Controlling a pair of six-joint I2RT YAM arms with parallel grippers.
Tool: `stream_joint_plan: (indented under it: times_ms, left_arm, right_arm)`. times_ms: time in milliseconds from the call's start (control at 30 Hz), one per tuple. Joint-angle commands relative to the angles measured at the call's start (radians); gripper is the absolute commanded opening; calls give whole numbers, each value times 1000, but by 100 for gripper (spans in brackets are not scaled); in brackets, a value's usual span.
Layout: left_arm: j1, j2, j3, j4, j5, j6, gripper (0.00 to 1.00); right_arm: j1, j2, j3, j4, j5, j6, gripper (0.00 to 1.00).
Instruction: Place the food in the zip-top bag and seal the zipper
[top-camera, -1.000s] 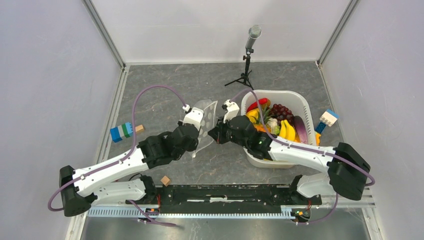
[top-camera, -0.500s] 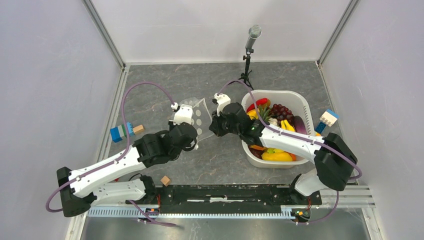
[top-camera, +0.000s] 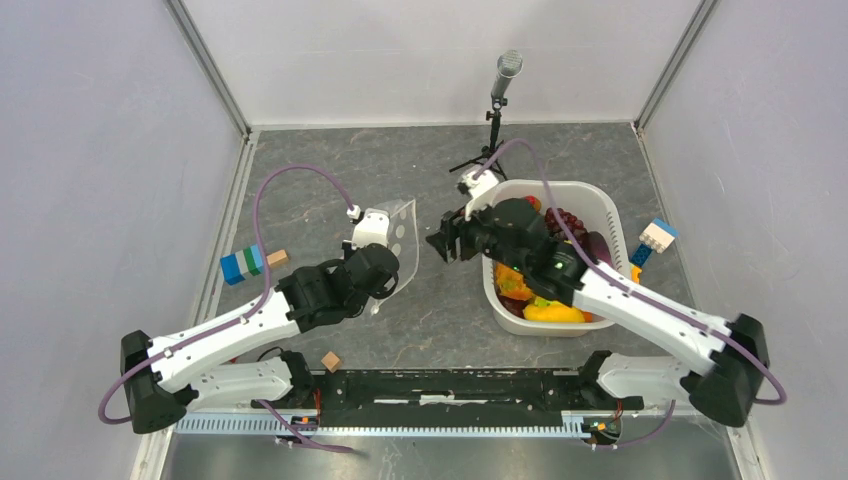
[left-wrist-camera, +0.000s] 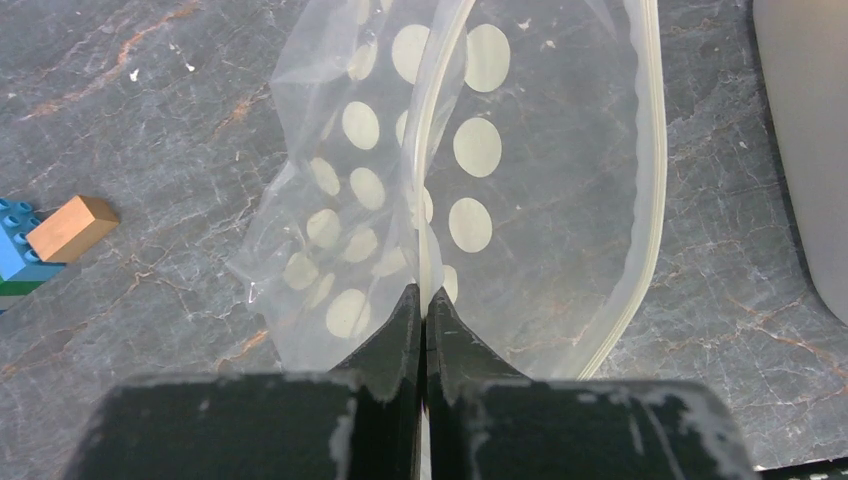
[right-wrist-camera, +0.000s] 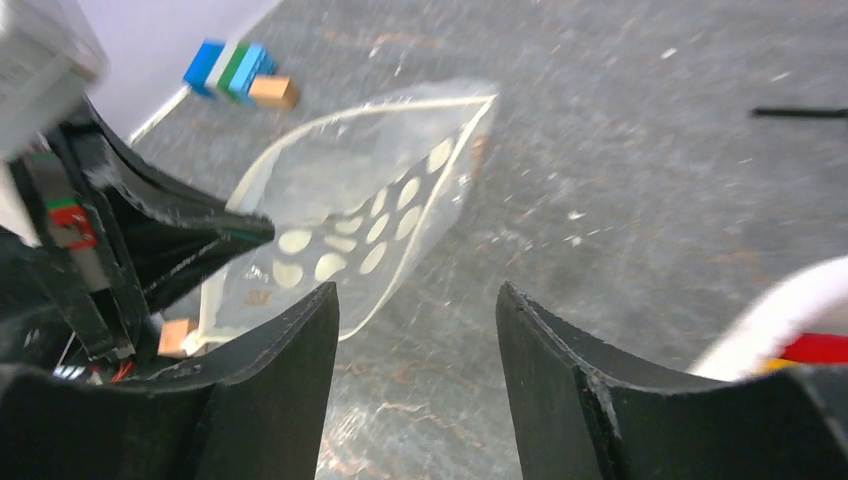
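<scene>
The zip-top bag (top-camera: 401, 238) is clear with white dots and hangs just above the table left of centre. My left gripper (top-camera: 390, 264) is shut on its mouth edge; in the left wrist view the jaws (left-wrist-camera: 422, 296) pinch one side of the zipper (left-wrist-camera: 655, 200), and the mouth bows open to the right. My right gripper (top-camera: 447, 246) stands open and empty a little right of the bag, not touching it (right-wrist-camera: 340, 215). The food (top-camera: 540, 308), seen as orange and yellow pieces and purple grapes (top-camera: 570, 219), lies in the white basket (top-camera: 612, 216), partly hidden by the right arm.
A blue-green block (top-camera: 243, 264) and a wooden block (top-camera: 279, 258) lie left of the bag. Another wooden block (top-camera: 330, 360) sits near the front rail, and a white-blue block (top-camera: 655, 238) lies right of the basket. A microphone stand (top-camera: 494, 120) rises at the back.
My right gripper has let go of the bag, opened, and drawn back right toward the basket. My left gripper kept its hold on the bag.
</scene>
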Motion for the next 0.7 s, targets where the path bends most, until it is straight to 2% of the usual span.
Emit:
stream_joint_plan:
  times_ms: [0, 100, 200, 400, 667]
  left_arm:
    - [7, 6, -8, 77, 18, -18, 2]
    - [8, 9, -16, 93, 38, -10, 2]
    - [9, 2, -31, 119, 66, 0, 2]
    - [15, -47, -77, 181, 119, 25, 2]
    - [62, -85, -105, 198, 173, 29, 2]
  right_arm:
    - [-53, -107, -12, -42, 185, -65, 64]
    - [-145, -107, 5, -115, 296, -77, 64]
    - [-266, -95, 4, -139, 294, -71, 63]
    - [-510, -28, -17, -131, 157, -35, 63]
    - [-680, 50, -81, -32, -90, -4, 60]
